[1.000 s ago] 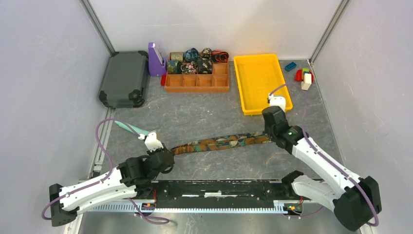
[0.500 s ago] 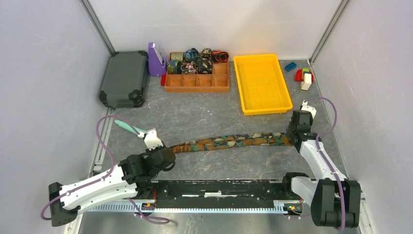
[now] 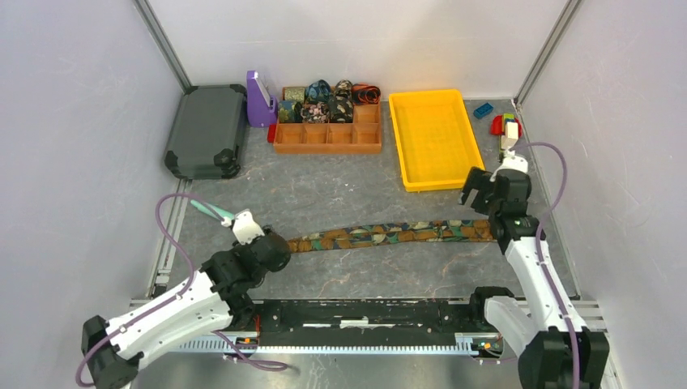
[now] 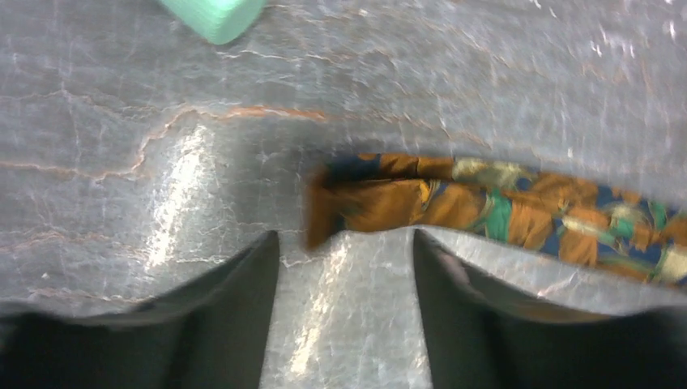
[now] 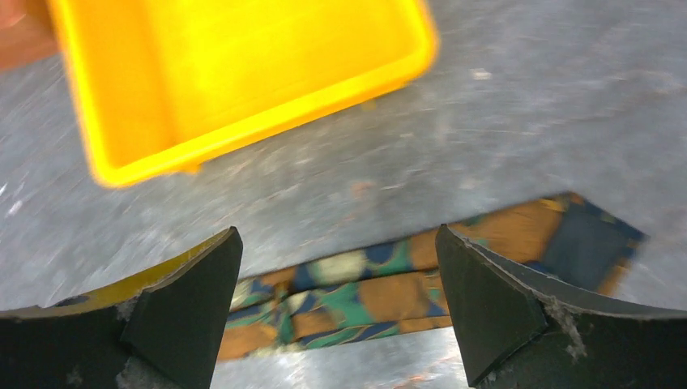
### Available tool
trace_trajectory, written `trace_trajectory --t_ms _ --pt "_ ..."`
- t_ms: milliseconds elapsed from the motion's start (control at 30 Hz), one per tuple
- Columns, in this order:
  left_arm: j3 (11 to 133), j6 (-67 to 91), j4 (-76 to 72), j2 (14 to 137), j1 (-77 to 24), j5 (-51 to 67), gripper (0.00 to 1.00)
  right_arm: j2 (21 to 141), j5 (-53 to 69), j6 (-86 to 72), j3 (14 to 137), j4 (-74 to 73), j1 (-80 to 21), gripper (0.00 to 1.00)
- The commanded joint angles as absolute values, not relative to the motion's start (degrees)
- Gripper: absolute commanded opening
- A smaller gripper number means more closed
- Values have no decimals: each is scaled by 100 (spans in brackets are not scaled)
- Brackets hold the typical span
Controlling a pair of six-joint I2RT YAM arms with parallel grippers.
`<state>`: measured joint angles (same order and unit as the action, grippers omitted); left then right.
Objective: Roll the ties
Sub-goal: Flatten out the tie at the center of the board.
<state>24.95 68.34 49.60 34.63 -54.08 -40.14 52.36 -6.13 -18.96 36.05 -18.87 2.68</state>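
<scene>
A long patterned tie (image 3: 389,234) in orange, blue and green lies flat across the middle of the table. My left gripper (image 3: 279,245) sits at its left end. In the left wrist view the left gripper (image 4: 344,239) is open, and the tie's folded end (image 4: 486,207) lies just beyond the fingertips, untouched. My right gripper (image 3: 478,194) hovers over the tie's right end. In the right wrist view the right gripper (image 5: 338,231) stands wide open, with the tie (image 5: 356,300) on the table below it. Several rolled ties (image 3: 328,101) fill the back row of an orange organiser (image 3: 328,138).
A yellow tray (image 3: 433,138) stands just behind the right gripper and also shows in the right wrist view as the yellow tray (image 5: 243,81). A grey case (image 3: 206,130) and purple holder (image 3: 259,97) sit back left. Toy blocks (image 3: 504,126) lie back right. A teal stick (image 3: 212,212) lies by the left arm.
The right gripper pulled the tie's end to the right, then opened and let it go, lifting back. The left gripper also opened, releasing the left end. The tie now lies straight.
</scene>
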Motion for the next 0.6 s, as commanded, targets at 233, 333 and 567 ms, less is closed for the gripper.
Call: trace_trajectory --t_ms 233,333,567 --pt "3103 5441 4135 4052 -3527 -2324 96 5010 36 -2260 3088 -1705 -2502 77" --pt "3607 4918 4142 4519 -3525 -2237 88 4947 -127 -2552 2739 -1373 -3084 61" --pt "4738 4054 3543 6316 -3526 -1415 63 5566 -618 -3262 2356 -416 -4683 50"
